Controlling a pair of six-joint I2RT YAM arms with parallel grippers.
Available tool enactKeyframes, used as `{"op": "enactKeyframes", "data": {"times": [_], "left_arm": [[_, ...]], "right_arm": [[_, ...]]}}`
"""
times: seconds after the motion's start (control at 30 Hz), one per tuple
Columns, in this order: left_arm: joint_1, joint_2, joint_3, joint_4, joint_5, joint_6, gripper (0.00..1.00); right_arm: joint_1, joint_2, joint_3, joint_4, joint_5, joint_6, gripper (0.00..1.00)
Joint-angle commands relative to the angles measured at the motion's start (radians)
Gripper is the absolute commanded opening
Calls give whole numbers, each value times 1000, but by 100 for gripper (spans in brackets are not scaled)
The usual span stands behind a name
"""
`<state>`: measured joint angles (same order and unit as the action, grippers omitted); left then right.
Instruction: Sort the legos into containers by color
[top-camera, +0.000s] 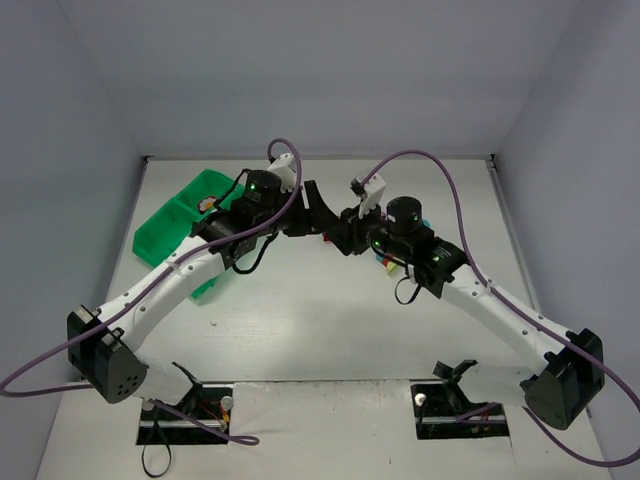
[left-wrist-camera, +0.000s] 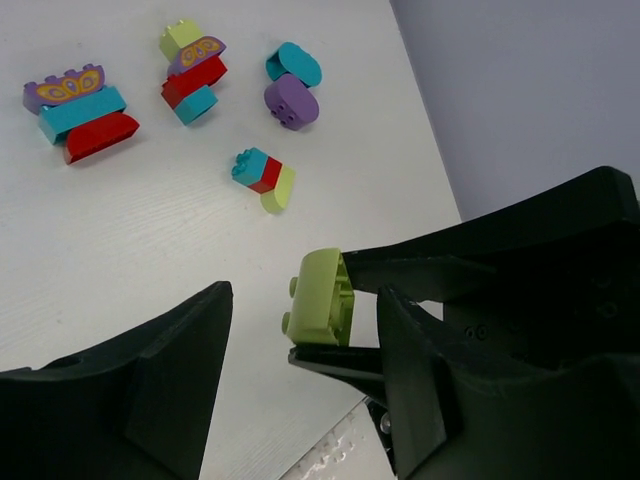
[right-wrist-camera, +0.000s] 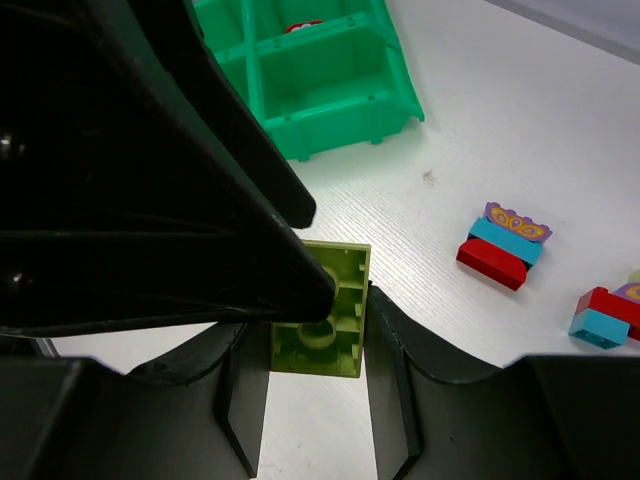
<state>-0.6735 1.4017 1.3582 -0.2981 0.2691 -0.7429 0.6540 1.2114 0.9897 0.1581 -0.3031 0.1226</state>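
Note:
My right gripper (right-wrist-camera: 316, 350) is shut on a yellow-green lego (right-wrist-camera: 322, 318), held above the table with its hollow underside toward the right wrist camera. In the left wrist view this lego (left-wrist-camera: 322, 298) sits between the half-open jaws of my left gripper (left-wrist-camera: 300, 345), nearer one finger (left-wrist-camera: 420, 390). Both grippers meet at mid-table, left (top-camera: 315, 207) and right (top-camera: 340, 228). The green tray (top-camera: 165, 228) stands at the far left, and shows in the right wrist view (right-wrist-camera: 330, 100) with something red (right-wrist-camera: 300, 25) in a far compartment.
Loose legos lie on the white table: a purple-cyan-red stack (left-wrist-camera: 80, 108), another mixed stack (left-wrist-camera: 192, 70), a cyan and a purple piece (left-wrist-camera: 292, 88), and a small cyan-red-green cluster (left-wrist-camera: 265, 180). From above, the right arm partly hides them (top-camera: 385, 265). Grey walls enclose the table.

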Motion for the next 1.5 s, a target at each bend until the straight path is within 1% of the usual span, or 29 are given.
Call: {"op": "enactKeyframes", "data": {"times": [0.0, 0.1, 0.13, 0.2, 0.23, 0.3, 0.33, 0.37, 0.43, 0.47, 0.5, 0.53, 0.57, 0.63, 0.67, 0.7, 0.77, 0.83, 0.9, 0.93, 0.97, 1.0, 1.03, 1.07, 1.17, 1.27, 1.3, 1.37, 1.47], "left_arm": [[-9, -3, 42, 96, 41, -35, 53], [-11, 5, 32, 117, 73, -52, 40], [-11, 5, 29, 123, 90, -53, 32], [-14, 6, 22, 125, 101, -59, 25], [-15, 6, 18, 125, 101, -58, 17], [-17, -4, 6, 128, 99, -61, 10], [-15, -9, -4, 126, 91, -62, 3], [-15, -18, -5, 125, 87, -61, 0], [-15, -27, -10, 113, 74, -53, 0], [-15, -35, -11, 105, 49, -38, 0], [-15, -41, -13, 85, 33, -27, 0], [-14, -52, -13, 74, 19, -15, 0], [-12, -56, -14, 45, -20, 17, 0], [-3, -79, -13, 7, -73, 57, 0], [3, -89, -11, -36, -134, 95, 0], [12, -96, -13, -56, -166, 115, 0], [54, -128, -24, -108, -238, 157, 0], [93, -165, -45, -128, -289, 180, 0], [170, -188, -88, -162, -371, 195, 0], [199, -207, -103, -173, -392, 201, 0], [263, -213, -120, -185, -409, 208, 0], [293, -217, -149, -193, -441, 211, 0], [326, -219, -160, -202, -449, 217, 0], [392, -216, -169, -211, -450, 220, 0], [497, -192, -212, -184, -456, 229, 0], [567, -132, -238, -144, -449, 223, 2], [580, -94, -238, -135, -449, 221, 6], [606, -40, -243, -89, -462, 235, 10], [618, 12, -225, -87, -467, 238, 16]], "right_arm": [[16, -36, 13, 95, -22, 3, 0], [21, -39, 12, 98, -19, 5, 0], [19, -38, 10, 98, -16, 3, 0], [19, -39, 12, 100, -11, 5, 0], [19, -39, 10, 100, -8, 3, 0], [19, -39, 10, 103, -10, 3, 0], [19, -39, 10, 103, -8, 5, 0], [19, -38, 10, 103, -5, 5, 0], [19, -35, 6, 103, 2, 2, 1], [19, -35, 4, 103, 5, 0, 5], [19, -36, 3, 103, 9, 2, 22], [19, -35, -2, 101, 13, 3, 36], [19, -33, -5, 98, 15, 2, 57], [19, -32, -8, 86, 44, 6, 69], [18, -30, -10, 71, 56, 8, 77], [18, -27, -10, 61, 68, 9, 80], [18, -26, -11, 34, 108, 14, 85], [16, -29, -17, 20, 160, 20, 85], [15, -39, -34, 5, 205, 32, 86], [15, -42, -40, -6, 261, 38, 86], [15, -47, -48, -12, 294, 58, 86], [13, -49, -49, -23, 335, 71, 86], [9, -47, -49, -46, 366, 81, 86], [9, -44, -48, -55, 418, 94, 86], [1, -39, -49, -87, 496, 133, 84], [-10, -35, -59, -97, 516, 158, 82], [-11, -33, -60, -100, 525, 173, 82], [-19, -27, -60, -130, 562, 199, 81], [-48, -27, -65, -149, 581, 224, 80]]}}
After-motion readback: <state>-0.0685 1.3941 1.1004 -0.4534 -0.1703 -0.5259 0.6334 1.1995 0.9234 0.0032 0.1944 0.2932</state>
